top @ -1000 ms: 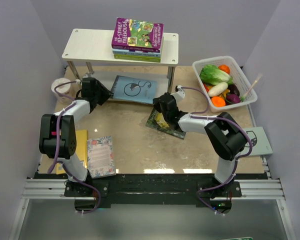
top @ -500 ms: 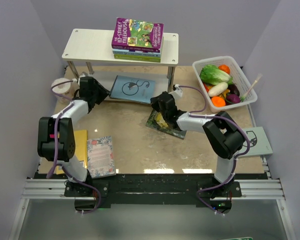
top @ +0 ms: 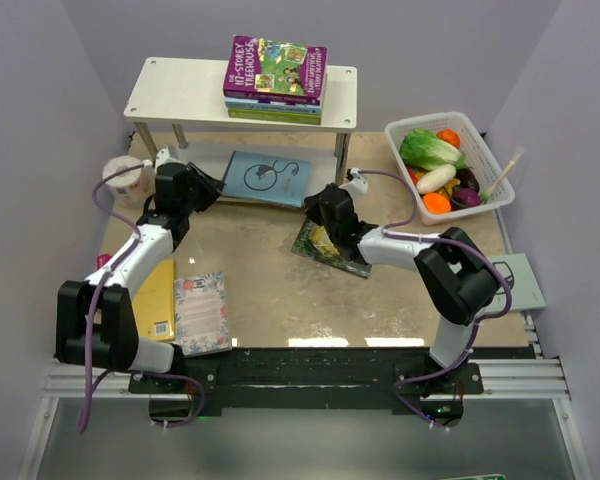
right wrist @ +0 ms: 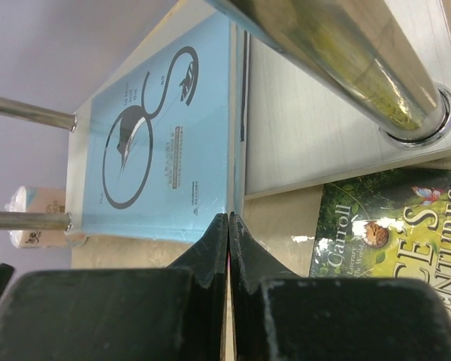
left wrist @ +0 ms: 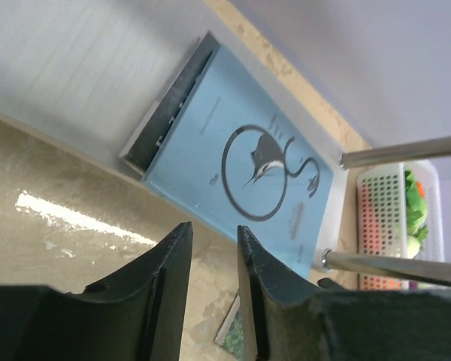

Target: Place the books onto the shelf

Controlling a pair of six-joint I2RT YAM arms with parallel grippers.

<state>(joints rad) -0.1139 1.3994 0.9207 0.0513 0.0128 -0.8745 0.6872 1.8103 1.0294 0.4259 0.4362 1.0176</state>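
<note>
- Light-blue book (top: 270, 178) is the one that matters right now. It's lying flat on the lower board of the shelf (top: 180, 95), with its near long edge about level with the board's front edge.
- Its long axis runs roughly along the shelf, so it lies crosswise to both sets of jaws, which come at it from the table side.
- Left gripper (top: 212, 187): jaws a little apart, nothing between them. The book sits ahead of the tips and off toward its left short end, with a clear gap.
- Right gripper (right wrist: 228, 218): jaws pressed together, holding nothing. The tips are right at the book's near edge by its right corner, so this arm is the closer one. Can't honestly tell from the wrist view if they touch the cover or just sit beside it.
- My guess is the next move is a nudge straight ahead of the right tips, across the book's short side, to slide it deeper under the top board.
- Directly below the right jaws is a green book (top: 330, 250) flat on the table, not shelved yet.
- A stack of books (top: 275, 78) is already on the top board.
</note>
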